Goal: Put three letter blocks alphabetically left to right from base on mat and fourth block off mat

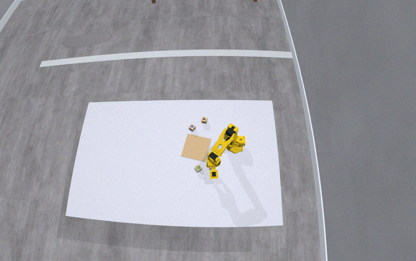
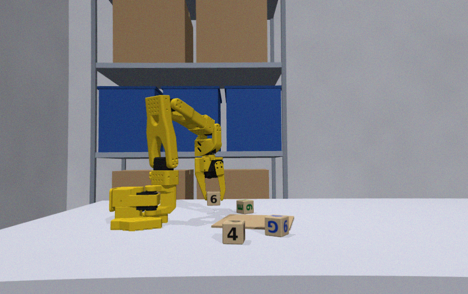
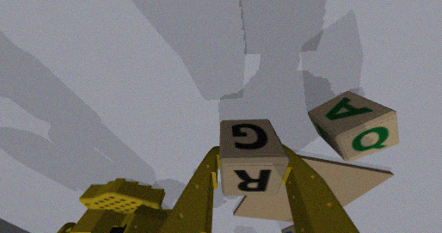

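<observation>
My gripper [image 2: 213, 197] [image 3: 250, 168] is shut on a wooden block [image 2: 212, 199] [image 3: 249, 140] with black marks, held above the table. It shows G and R in the wrist view, R seemingly on top, and 6 in the exterior view. A block with a green Q on top [image 1: 198, 168] [image 2: 244, 206] [image 3: 354, 125] stands on the table beside the mat [image 1: 196, 147] [image 2: 244, 220] [image 3: 352, 181]. A block with a black P on top [image 1: 204, 119] [image 2: 233, 232] and one with a blue 6 or 9 on top [image 1: 192, 127] [image 2: 276, 225] stand off the mat's opposite side. No block is on the mat.
The robot's base [image 1: 239, 141] [image 2: 136, 222] stands on the white table [image 1: 122, 162] to the right of the mat in the top view. The held block is close to the green Q block, on its base side. A shelf with boxes [image 2: 188, 73] stands behind the table.
</observation>
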You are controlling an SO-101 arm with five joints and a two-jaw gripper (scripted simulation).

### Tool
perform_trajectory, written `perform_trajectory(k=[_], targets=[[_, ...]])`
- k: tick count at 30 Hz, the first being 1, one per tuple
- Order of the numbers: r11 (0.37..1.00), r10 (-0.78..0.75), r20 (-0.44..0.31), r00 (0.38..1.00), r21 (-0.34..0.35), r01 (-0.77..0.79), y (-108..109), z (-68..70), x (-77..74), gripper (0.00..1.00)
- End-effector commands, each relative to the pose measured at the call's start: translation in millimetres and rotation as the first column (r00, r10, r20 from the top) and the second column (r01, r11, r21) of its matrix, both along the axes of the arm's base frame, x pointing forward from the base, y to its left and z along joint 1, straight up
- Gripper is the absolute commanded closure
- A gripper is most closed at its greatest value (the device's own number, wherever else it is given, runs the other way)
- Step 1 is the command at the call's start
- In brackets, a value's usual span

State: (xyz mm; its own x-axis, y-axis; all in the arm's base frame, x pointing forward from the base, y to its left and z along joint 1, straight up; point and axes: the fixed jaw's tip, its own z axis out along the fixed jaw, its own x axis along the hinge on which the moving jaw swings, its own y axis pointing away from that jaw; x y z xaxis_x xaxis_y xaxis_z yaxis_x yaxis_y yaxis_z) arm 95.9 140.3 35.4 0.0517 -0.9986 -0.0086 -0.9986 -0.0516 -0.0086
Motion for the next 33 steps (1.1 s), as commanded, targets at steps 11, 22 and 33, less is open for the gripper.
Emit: perform_trajectory(k=[11, 22, 33], targets=[[0.996, -0.003, 0.065, 0.998, 0.093, -0.003, 13.9, 9.3, 8.1, 1.00], [0.996, -0.003, 0.065, 0.998, 0.093, -0.003, 14.1, 7.3, 8.2, 1.00], [0.996, -0.003, 0.065, 0.998, 0.093, -0.003, 14.5, 1.9, 8.6, 1.00]])
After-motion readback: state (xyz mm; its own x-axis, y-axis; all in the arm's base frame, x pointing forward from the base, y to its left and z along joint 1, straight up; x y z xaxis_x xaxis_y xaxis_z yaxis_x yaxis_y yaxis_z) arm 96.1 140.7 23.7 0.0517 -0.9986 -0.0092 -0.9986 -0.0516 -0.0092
